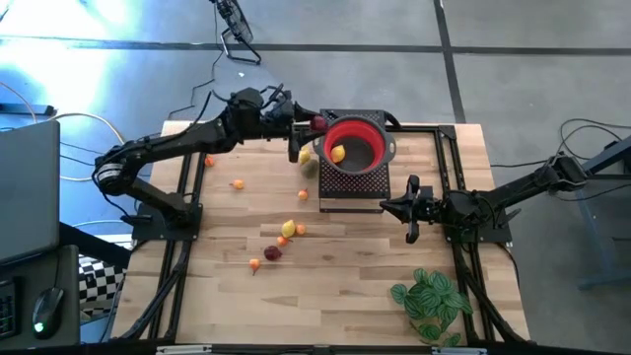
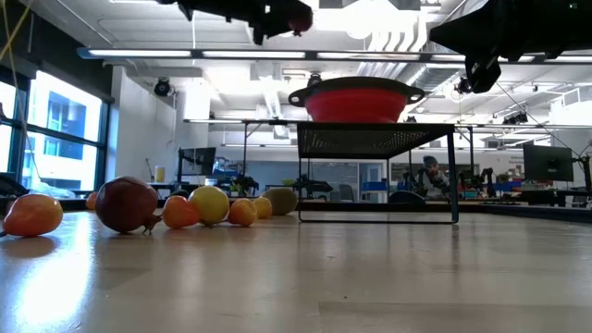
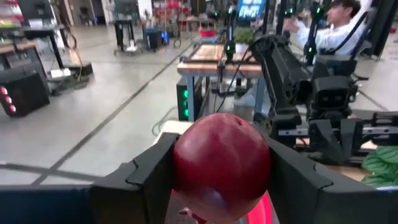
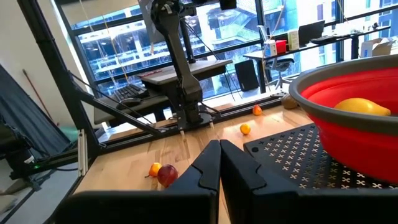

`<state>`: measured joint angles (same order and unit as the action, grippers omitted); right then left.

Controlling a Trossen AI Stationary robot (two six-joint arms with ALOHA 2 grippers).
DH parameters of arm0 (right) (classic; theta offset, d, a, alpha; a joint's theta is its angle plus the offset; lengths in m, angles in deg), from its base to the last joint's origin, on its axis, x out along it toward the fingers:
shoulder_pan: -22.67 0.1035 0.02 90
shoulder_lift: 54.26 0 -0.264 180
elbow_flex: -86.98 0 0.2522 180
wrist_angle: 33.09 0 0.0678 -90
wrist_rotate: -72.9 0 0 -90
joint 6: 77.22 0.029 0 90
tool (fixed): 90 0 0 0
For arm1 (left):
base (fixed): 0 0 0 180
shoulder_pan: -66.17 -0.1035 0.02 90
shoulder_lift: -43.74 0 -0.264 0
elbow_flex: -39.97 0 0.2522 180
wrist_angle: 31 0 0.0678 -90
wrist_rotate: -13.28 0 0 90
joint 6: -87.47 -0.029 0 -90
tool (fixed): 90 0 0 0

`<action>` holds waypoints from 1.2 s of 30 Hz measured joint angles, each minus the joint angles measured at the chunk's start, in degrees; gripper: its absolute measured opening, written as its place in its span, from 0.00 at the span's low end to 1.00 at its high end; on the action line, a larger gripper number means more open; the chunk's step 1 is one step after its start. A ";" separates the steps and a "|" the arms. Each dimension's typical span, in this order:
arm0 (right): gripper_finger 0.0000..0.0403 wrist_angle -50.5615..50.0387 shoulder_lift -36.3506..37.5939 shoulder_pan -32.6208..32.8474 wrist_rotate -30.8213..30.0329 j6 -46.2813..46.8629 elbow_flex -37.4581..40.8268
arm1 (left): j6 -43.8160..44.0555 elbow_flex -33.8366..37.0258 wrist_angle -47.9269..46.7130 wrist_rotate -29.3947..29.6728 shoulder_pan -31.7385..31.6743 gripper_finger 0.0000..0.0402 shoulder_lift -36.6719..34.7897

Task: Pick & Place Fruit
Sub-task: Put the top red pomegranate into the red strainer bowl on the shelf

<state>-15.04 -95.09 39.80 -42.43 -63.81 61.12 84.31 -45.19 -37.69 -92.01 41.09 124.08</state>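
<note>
A dark red fruit (image 3: 222,163) sits between the fingers of my left gripper (image 1: 312,125), high over the left rim of the red bowl (image 1: 367,138). The bowl stands on a black mesh rack (image 1: 351,185) and holds a yellow fruit (image 1: 337,153). Several small fruits lie loose on the wooden table: orange ones (image 1: 238,183), a yellow one (image 1: 288,229) and a dark red one (image 1: 272,252). A yellowish fruit (image 1: 305,156) lies beside the rack. My right gripper (image 1: 412,209) hovers shut, right of the rack. My left gripper pinches the dark red fruit by its two opposite sides (image 3: 181,168) between its two fingers (image 3: 152,177). The fingers reach in level from the table's left. The fruit is lifted clear of the table, at about the height of the bowl's rim or above it.
A green leafy plant (image 1: 431,301) lies at the near right of the table. Black frame rails (image 1: 187,197) run along both sides. The loose fruits cluster on the table's left and middle (image 2: 125,203). People and other workstations show in the room beyond.
</note>
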 joint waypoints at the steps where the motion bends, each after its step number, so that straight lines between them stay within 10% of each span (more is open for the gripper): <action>1: 0.00 0.00 0.01 0.00 -0.02 0.00 0.00 | -0.08 -1.47 -1.44 -0.01 0.00 0.51 1.02; 14: 0.00 -1.58 -0.01 0.00 -0.02 0.28 0.00 | 0.41 -18.40 -11.18 -0.81 0.05 0.51 17.29; 36: 0.00 -1.73 -0.01 0.00 0.00 0.30 0.00 | 0.43 -19.02 -14.24 3.65 2.64 0.51 25.61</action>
<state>-16.77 -95.10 39.80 -42.43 -63.52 61.12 84.74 -64.20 -51.93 -88.36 43.73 149.69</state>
